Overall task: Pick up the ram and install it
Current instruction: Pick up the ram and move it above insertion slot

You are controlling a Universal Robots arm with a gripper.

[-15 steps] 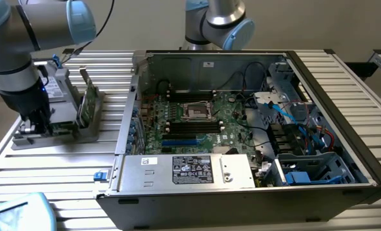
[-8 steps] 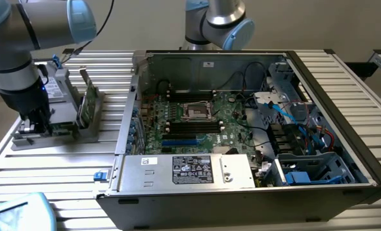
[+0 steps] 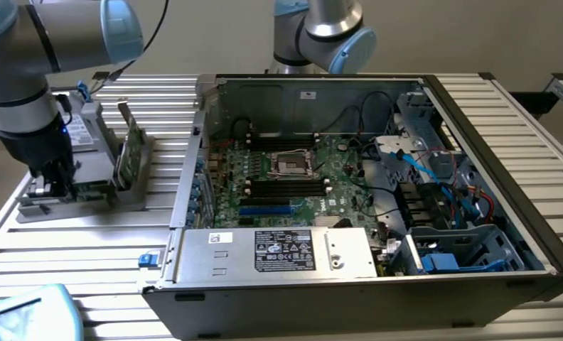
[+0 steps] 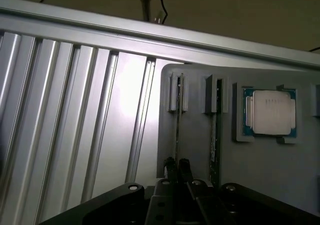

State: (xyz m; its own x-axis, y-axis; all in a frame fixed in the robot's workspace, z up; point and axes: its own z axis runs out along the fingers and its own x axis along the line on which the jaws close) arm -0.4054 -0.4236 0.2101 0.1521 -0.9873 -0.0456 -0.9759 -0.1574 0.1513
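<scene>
Jaws clamp the ram (image 4: 178, 125), which stands edge-on in a slot of the grey holder (image 3: 125, 201) at the exterior view's left; beside it stands a taller green card (image 3: 128, 145), then the open computer case (image 3: 357, 298) on the table (image 3: 73, 245).

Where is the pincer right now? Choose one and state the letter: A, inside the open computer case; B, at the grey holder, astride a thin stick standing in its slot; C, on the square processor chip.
B: the pincer is closed on either side of the ram, which stands edge-on in a slot of the grey holder, apart from the processor chip.
</scene>
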